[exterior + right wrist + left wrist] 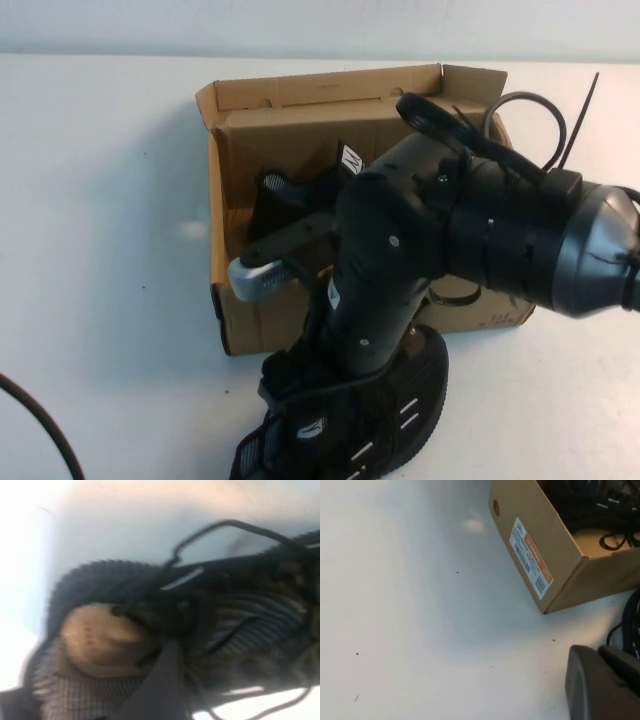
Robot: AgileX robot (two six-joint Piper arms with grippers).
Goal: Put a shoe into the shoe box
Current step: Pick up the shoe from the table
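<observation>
The brown cardboard shoe box (228, 230) stands open at mid-table, its flap lid raised at the back. One black knit shoe (290, 195) lies inside it, white tongue label up. A second black shoe (400, 420) with white side dashes lies on the table against the box's near wall. My right gripper (298, 385) points down onto this shoe's collar, open, and my arm mostly hides it. The right wrist view is filled by the shoe's opening and tan insole (100, 640). My left gripper (602, 655) is shut and empty, high over the table near the box's labelled end (532, 555).
The white table (100, 250) surrounds the box. A black cable (40, 425) curves in at the near left corner. My right arm's body (520, 235) spans the box's right half. A round hole (496, 507) sits in the box's end wall.
</observation>
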